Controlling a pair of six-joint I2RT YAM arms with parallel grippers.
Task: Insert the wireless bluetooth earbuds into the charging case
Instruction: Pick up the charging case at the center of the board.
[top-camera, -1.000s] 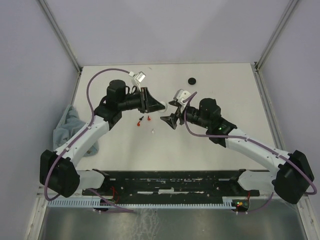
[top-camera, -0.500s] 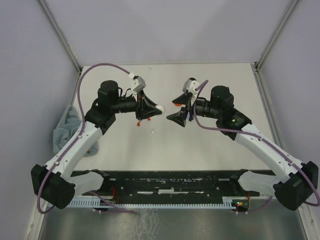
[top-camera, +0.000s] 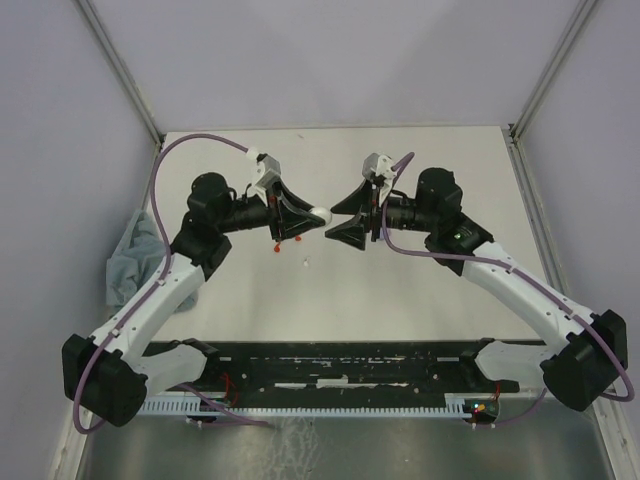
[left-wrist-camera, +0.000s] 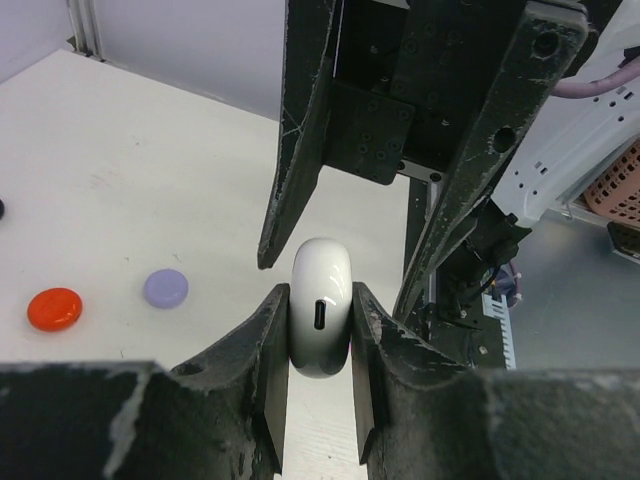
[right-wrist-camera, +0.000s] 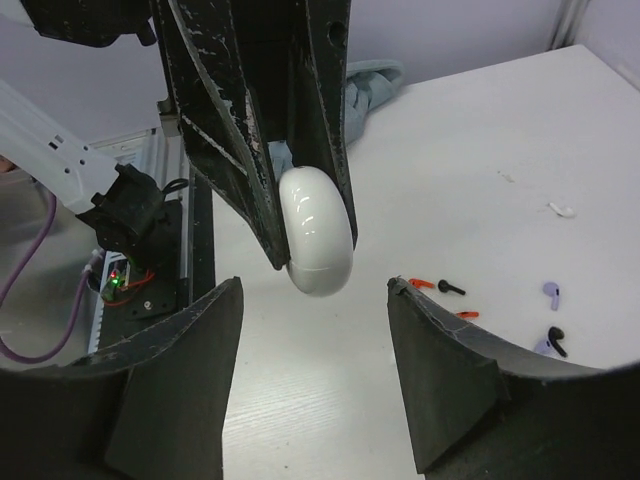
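Surface: I see a white tabletop (top-camera: 430, 290) with a crumpled grey-blue cloth (top-camera: 128, 255) at its 9 o'clock edge.
Room: pale lavender walls, metal corner posts.
Earbuds (right-wrist-camera: 450, 289): tiny stemmed buds in red, black, lavender and white, loose on the table at 4 o'clock from the case in my right wrist view.
White charging case (left-wrist-camera: 320, 318): glossy, rounded, lifted off the table, port slot facing my left wrist camera.
Left gripper (top-camera: 305, 215): clamped on the case.
Right gripper (right-wrist-camera: 315, 287): fingers spread wide either side of the case, not touching.
Red case (left-wrist-camera: 54, 308), lavender case (left-wrist-camera: 165, 288): on the table, 3 o'clock from the held one.
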